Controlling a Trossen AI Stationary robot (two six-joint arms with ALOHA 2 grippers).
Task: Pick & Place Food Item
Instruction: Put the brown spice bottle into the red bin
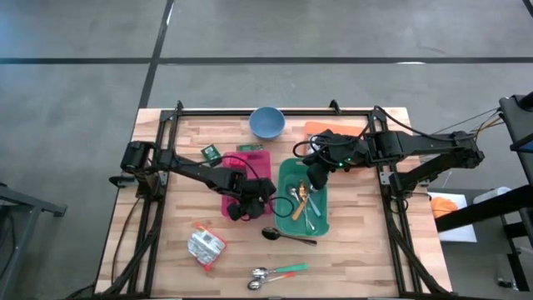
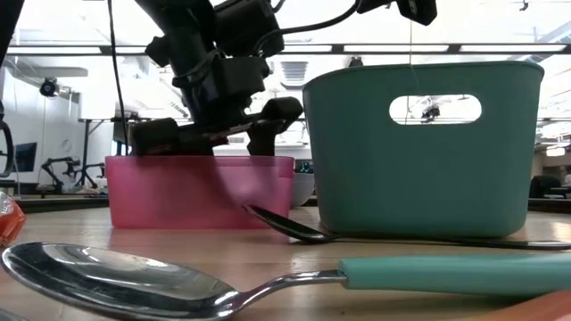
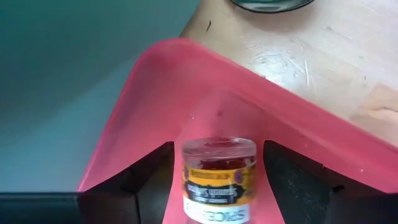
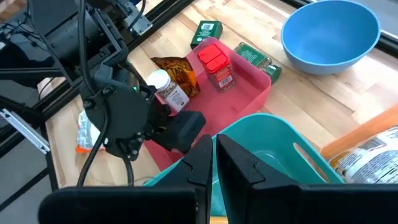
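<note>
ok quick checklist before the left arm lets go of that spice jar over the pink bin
1. Jar between the pincer fingers: ok. The spice jar sits between the left pincer fingers.
2. Jar over the right container: ok. The pink bin floor lies directly beneath it and the wall ahead of it.
3. Jar upright: cannot tell from these views.
4. Landing spot free: cannot tell. The right wrist view shows a red-capped jar and a brown snack bag already in the bin.
5. Right arm clear: ok. The right pincer is shut and hangs over the teal bin, apart from the pink one.
</note>
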